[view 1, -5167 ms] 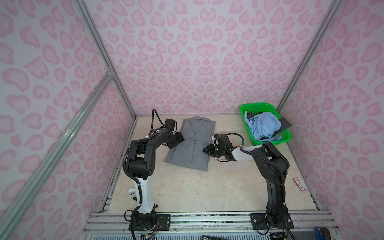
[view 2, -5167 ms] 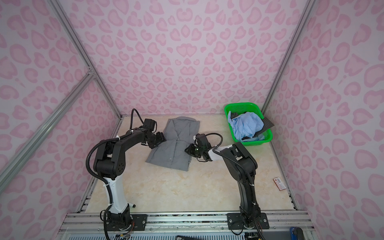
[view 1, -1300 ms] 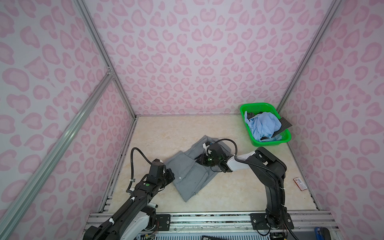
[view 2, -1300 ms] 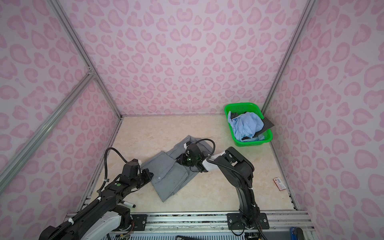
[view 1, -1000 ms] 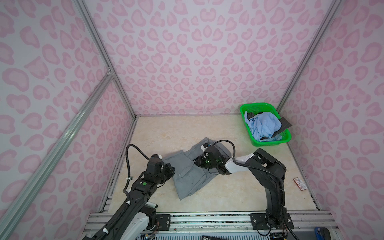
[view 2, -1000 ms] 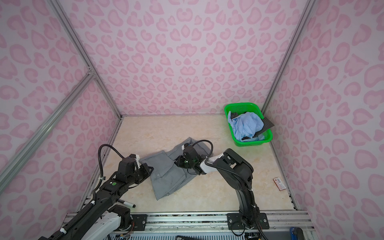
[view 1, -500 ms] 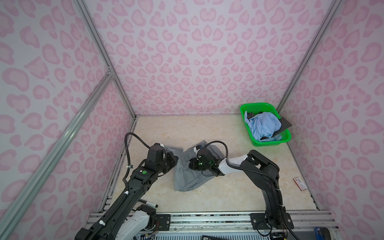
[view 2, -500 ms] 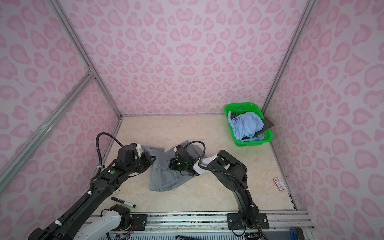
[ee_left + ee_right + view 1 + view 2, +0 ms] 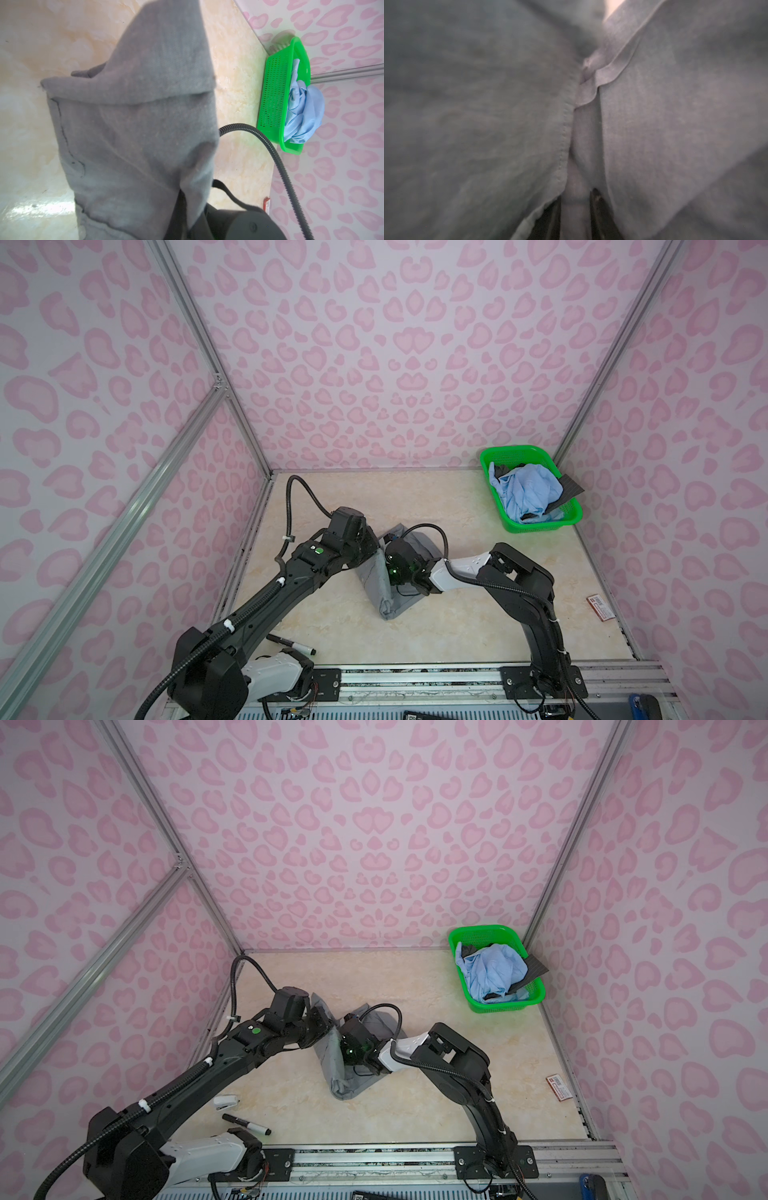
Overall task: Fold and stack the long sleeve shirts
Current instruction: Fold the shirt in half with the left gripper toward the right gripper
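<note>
Shirt (image 9: 386,593) of thin grey woven cloth sags rumpled between left gripper (image 9: 372,551), clamped on it, and right gripper (image 9: 576,204), pinching a hemmed fold.

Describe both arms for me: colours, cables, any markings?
Left arm: black links, white base segment, green dot marking, ribbed black cable with white ties. Right arm: black, white forearm section, green light, looping black cable.

Grey shirt (image 9: 675,124) is filling the whole frame, close and blurred; the right gripper (image 9: 576,199) is pinching a bunched fold between its dark fingers (image 9: 597,199), a stitched hem (image 9: 562,133) running just beside.
</note>
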`<action>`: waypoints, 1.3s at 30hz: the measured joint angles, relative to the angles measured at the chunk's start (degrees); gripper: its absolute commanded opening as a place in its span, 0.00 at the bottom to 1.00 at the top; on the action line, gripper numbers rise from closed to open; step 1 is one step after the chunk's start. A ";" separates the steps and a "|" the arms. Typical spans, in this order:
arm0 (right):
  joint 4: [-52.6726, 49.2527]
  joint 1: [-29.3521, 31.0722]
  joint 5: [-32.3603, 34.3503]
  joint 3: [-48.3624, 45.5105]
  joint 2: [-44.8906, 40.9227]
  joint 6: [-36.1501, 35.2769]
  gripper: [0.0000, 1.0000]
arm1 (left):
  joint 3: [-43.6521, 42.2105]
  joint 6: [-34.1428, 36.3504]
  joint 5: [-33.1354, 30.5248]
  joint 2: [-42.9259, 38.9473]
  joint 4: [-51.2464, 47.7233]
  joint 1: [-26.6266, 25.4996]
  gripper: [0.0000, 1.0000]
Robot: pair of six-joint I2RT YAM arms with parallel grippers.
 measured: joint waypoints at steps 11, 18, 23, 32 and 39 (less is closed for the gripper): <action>-1.97 -3.17 -0.09 -4.57 -8.22 0.24 0.31 | 1.88 0.04 -2.64 5.57 0.13 -1.11 0.04; -5.51 -6.51 0.63 -6.47 -14.64 -1.64 0.32 | 1.44 0.33 -3.41 5.77 0.17 -1.14 0.04; -7.98 -12.35 1.22 -8.61 -18.69 -3.21 0.31 | 2.49 0.48 -3.41 7.50 -0.15 -1.42 0.04; -11.30 -25.27 1.03 -12.87 -20.04 -9.42 0.31 | 11.37 2.67 -3.96 15.32 -3.69 -3.30 0.04; -9.51 -26.08 -2.27 -13.62 -13.70 -12.15 0.30 | 21.22 4.98 -4.76 25.20 -8.81 -6.49 0.04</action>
